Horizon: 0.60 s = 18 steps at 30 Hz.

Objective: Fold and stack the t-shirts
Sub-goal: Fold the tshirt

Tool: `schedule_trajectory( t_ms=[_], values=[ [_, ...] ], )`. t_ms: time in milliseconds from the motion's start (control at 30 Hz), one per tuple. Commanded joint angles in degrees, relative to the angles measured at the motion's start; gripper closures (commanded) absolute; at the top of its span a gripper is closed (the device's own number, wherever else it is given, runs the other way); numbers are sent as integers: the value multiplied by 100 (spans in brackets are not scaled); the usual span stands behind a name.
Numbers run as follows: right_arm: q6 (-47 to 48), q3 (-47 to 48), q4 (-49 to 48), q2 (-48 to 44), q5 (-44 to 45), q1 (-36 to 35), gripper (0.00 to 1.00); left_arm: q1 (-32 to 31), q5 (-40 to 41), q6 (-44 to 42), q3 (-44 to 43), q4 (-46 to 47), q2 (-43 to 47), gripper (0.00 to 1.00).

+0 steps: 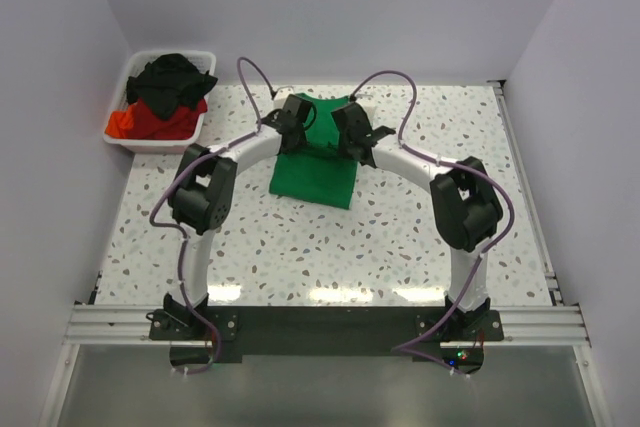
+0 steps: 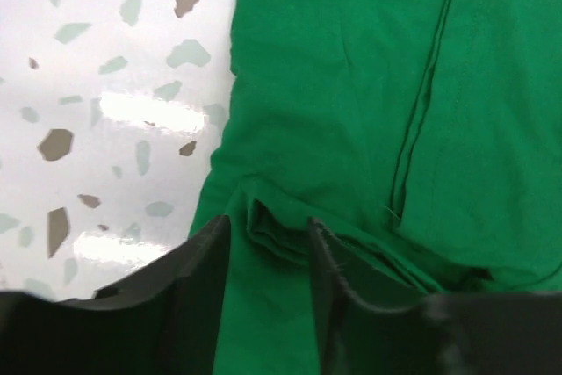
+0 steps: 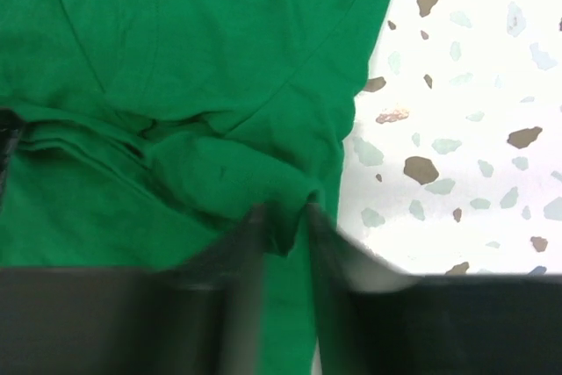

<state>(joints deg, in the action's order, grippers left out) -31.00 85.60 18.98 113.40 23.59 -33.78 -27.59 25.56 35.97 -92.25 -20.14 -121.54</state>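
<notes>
A bright green t-shirt (image 1: pixel 315 179) lies partly folded on the speckled table, in the middle toward the back. My left gripper (image 1: pixel 288 125) is at its far left edge and my right gripper (image 1: pixel 360 137) at its far right edge. In the left wrist view the left gripper (image 2: pixel 268 248) has a fold of the green t-shirt (image 2: pixel 351 85) between its fingers. In the right wrist view the right gripper (image 3: pixel 285 230) pinches a bunched edge of the green t-shirt (image 3: pixel 176 41). A black t-shirt (image 1: pixel 175 77) and a red t-shirt (image 1: pixel 150 124) lie heaped in the bin.
A white plastic bin (image 1: pixel 152 145) stands at the back left corner of the table. White walls close in the left, back and right sides. The arms' cables arch over the back of the green shirt.
</notes>
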Motion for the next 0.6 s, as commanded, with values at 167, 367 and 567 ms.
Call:
schedule_trajectory(
  t_ms=[167,367,567],
  values=[
    [-617,-157,-202,-73,497,21,48,202,1,-599,-163,1010,-213,43],
    [-451,-70,-211,-126,497,29,47,246,405,-512,416,1460,472,42],
    [-389,-158,52,-407,137,29,47,255,64,-529,462,655,947,42]
  ],
)
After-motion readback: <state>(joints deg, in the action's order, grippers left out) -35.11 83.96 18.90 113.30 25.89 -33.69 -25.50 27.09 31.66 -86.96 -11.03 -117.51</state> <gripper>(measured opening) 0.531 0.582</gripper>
